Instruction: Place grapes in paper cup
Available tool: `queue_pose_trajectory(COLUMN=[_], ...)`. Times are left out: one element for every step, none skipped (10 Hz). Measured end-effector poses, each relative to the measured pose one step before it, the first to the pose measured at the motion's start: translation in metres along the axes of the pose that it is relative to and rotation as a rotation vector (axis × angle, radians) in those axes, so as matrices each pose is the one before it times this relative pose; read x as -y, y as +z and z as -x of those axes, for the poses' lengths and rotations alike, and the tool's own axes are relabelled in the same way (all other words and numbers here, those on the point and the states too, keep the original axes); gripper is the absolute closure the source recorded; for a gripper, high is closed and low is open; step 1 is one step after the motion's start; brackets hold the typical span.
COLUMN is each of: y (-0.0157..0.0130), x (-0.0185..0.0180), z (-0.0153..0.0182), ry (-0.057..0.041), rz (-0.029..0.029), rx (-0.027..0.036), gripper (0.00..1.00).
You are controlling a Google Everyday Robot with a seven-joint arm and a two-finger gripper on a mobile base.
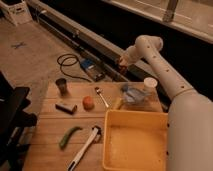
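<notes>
My gripper [121,63] hangs in the air above the far edge of the wooden table [50,125], up and to the left of the paper cup. It is shut on a small dark reddish lump, the grapes [120,64]. The paper cup [150,83] is white and stands upright at the table's far right, beside a clear and blue plastic bag [132,94]. My white arm [165,75] bends over the cup from the right.
On the table are a grey metallic cup [62,86], an orange fruit [88,103], a spoon [101,96], a dark block [66,107], a green pepper [69,136], a white-handled tool [84,148] and a yellow bin [135,140]. A cable [70,62] lies on the floor.
</notes>
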Motion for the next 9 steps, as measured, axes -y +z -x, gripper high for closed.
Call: queue_pose_trajectory(y=[-0.0082, -0.0094, -0.01044, -0.0127, -0.00972, -0.01548, -0.00707, -0.00578, -0.00695], x=[0.00611, 0.0037, 0.00342, 0.00367, 0.00295, 0.00454, 0.00165, 0.00116, 0.001], z=[-0.0121, -0.01494, -0.01492, -0.01461, -0.0106, -0.01648, -0.00728, -0.00739, -0.01067], ry=[0.02916, 0.03308, 0.03137, 0.03271, 0.02518, 0.04061, 0.02153, 0.02024, 0.02928], rz=[-0.02288, -0.02279, -0.02266, -0.02424, -0.01805, -0.02871, -0.01389, -0.01273, -0.01859], rx=[-0.00345, -0.00239, 0.00025, 0.00269, 0.00144, 0.0003, -0.00115, -0.00183, -0.00319], gripper=[1.0, 1.0, 1.0, 1.0, 1.0, 1.0, 1.0, 1.0, 1.0])
